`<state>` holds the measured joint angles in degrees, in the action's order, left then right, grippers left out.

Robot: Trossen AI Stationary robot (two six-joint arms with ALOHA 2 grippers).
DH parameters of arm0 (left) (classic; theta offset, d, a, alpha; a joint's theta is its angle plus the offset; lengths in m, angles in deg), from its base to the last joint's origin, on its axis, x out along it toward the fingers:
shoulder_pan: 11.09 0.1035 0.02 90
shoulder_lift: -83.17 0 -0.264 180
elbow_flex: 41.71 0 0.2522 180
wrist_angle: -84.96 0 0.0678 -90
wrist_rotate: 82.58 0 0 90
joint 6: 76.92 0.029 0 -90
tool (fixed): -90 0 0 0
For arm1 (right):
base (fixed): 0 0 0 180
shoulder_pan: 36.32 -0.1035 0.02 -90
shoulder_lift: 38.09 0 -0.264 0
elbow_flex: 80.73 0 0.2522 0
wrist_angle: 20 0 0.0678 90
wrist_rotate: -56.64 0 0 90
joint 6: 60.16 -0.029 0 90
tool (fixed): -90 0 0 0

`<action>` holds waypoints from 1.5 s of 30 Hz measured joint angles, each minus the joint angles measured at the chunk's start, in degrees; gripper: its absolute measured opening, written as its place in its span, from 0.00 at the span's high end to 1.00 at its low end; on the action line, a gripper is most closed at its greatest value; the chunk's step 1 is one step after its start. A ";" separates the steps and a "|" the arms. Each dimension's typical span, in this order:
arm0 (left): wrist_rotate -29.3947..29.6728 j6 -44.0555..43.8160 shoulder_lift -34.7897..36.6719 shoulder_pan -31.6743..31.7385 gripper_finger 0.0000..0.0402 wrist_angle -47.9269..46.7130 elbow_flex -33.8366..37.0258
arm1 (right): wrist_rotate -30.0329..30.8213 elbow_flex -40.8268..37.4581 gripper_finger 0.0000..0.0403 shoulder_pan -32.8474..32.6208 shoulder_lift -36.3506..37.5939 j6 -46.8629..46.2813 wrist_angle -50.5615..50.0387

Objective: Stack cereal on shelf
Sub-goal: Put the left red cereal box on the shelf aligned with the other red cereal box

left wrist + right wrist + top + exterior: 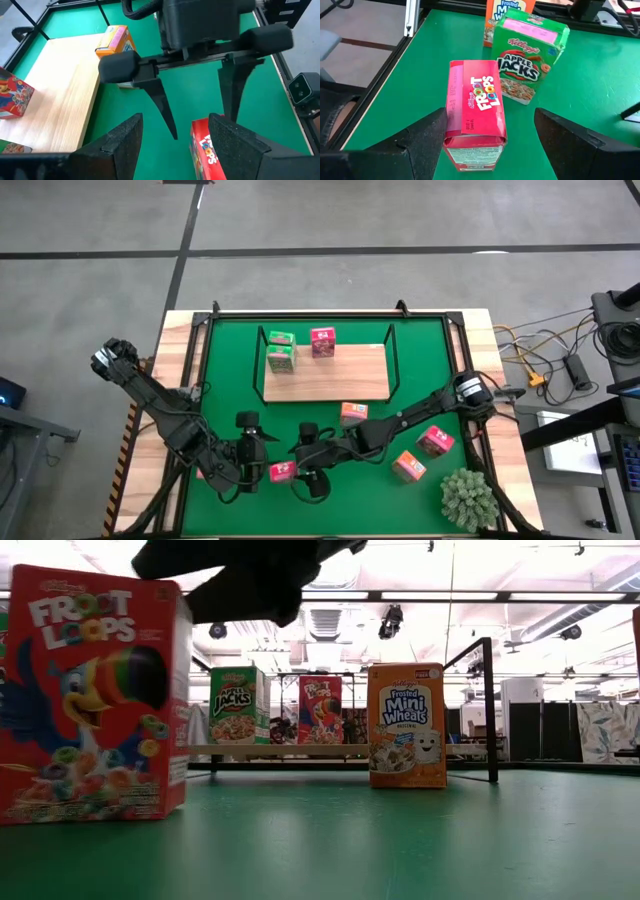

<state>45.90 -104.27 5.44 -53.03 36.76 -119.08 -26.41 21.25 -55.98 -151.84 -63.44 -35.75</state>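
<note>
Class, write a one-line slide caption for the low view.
Froot Loops box stands close on the green mat; behind, a Mini Wheats box stands before the shelf holding two boxes.

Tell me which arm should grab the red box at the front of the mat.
Probably right. The red box sits centred between the open fingers of the right gripper; for the left gripper it lies off-centre, beside one finger.

Low view: red box (92,695) reads "Kellogg's Froot Loops"; green box (235,705) "Apple Jacks"; orange box (406,725) "Frosted Mini Wheats"; right wrist view: pink-red box (476,115) "Froot Loops"; green box (527,62) "Kellogg's Apple Jacks".
</note>
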 joint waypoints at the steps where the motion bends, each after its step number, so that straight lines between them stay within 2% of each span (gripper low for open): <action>1: 0.00 -0.07 0.00 0.00 0.48 0.00 0.00 | -0.15 0.83 0.28 0.02 -0.41 -0.03 -0.75; 9: -0.01 -0.15 0.02 0.00 0.48 0.12 0.00 | -0.08 3.65 0.33 0.02 0.26 0.35 -5.78; 18: -0.02 -0.15 0.02 0.00 0.48 0.11 0.00 | -1.48 4.75 0.35 -0.11 0.24 -0.10 -5.30; 29: -0.03 -0.20 0.02 0.01 0.48 0.39 0.00 | -1.06 4.68 0.36 -0.20 -3.19 -0.04 -5.28; 45: -0.04 -0.16 0.00 0.00 0.48 0.39 0.00 | -1.92 4.99 0.59 -0.20 -2.99 -0.17 -5.41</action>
<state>45.86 -104.43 5.44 -53.03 37.15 -119.08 -28.33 26.24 -56.17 -154.84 -63.61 -41.16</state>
